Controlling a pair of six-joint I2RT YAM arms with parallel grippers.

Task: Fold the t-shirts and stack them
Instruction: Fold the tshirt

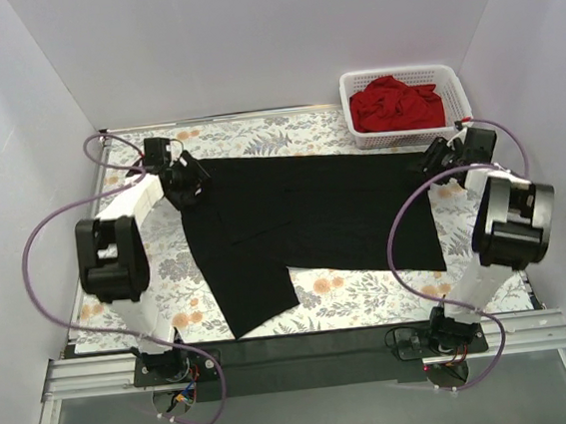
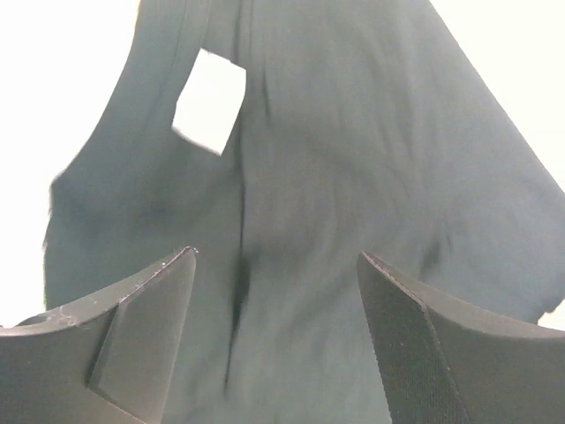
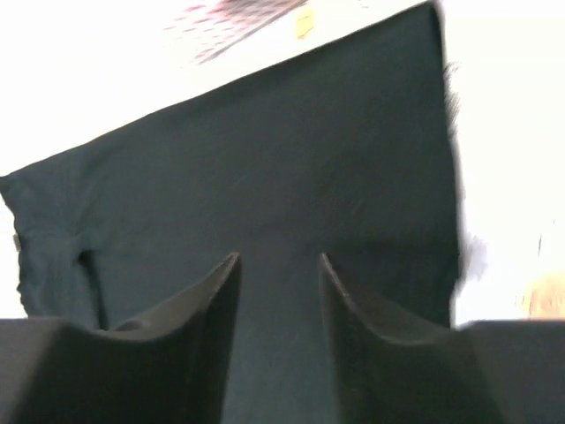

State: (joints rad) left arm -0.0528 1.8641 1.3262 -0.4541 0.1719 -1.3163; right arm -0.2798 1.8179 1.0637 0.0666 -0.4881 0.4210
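The black t-shirt [image 1: 313,214] lies spread on the floral table, one part hanging toward the near edge at the left. My left gripper [image 1: 192,179] is over its far left corner with jaws wide open and empty. In the left wrist view [image 2: 275,256] it hovers over black cloth [image 2: 353,159] bearing a white label [image 2: 210,100]. My right gripper [image 1: 436,160] is at the shirt's far right corner. In the right wrist view [image 3: 279,258] its jaws stand apart over the cloth [image 3: 265,150]. The red t-shirt [image 1: 395,104] lies crumpled in the basket.
The white lattice basket [image 1: 456,85] stands at the far right corner of the table. White walls close in the left, back and right sides. The floral tablecloth [image 1: 372,299] shows along the near edge and at the left.
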